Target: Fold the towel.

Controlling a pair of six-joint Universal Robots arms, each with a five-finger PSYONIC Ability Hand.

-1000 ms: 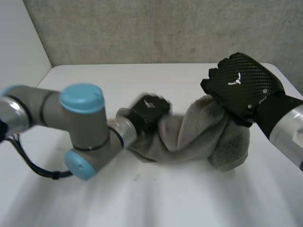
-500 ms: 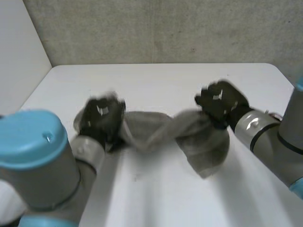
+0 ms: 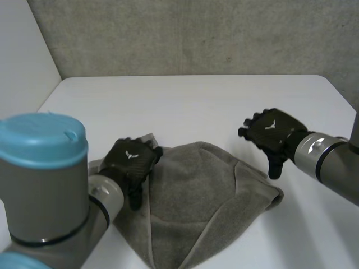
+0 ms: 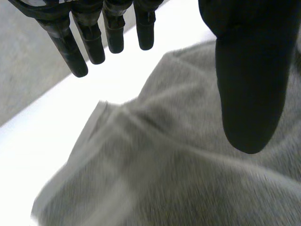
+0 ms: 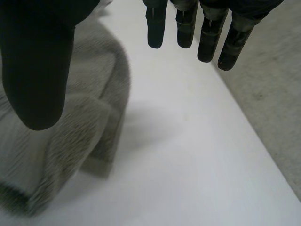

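A grey towel [image 3: 196,202] lies loosely spread and rumpled on the white table [image 3: 185,106], towards its near side. My left hand [image 3: 130,163] hovers at the towel's left edge, fingers straight and apart from the thumb, holding nothing. In the left wrist view the towel [image 4: 178,169] lies under the open left hand [image 4: 244,70], its striped hem below the fingertips [image 4: 77,66]. My right hand [image 3: 272,134] hangs just beyond the towel's right corner, open and empty. The right wrist view has the towel's folded-over corner [image 5: 80,141] beneath the thumb of the right hand [image 5: 37,70].
The table's far half is bare white surface. A grey wall [image 3: 185,33] rises behind its far edge. White table lies close beside my right hand.
Both hands held the towel bunched and twisted in the air; they moved apart, came down and let go. The towel now lies spread on the table.
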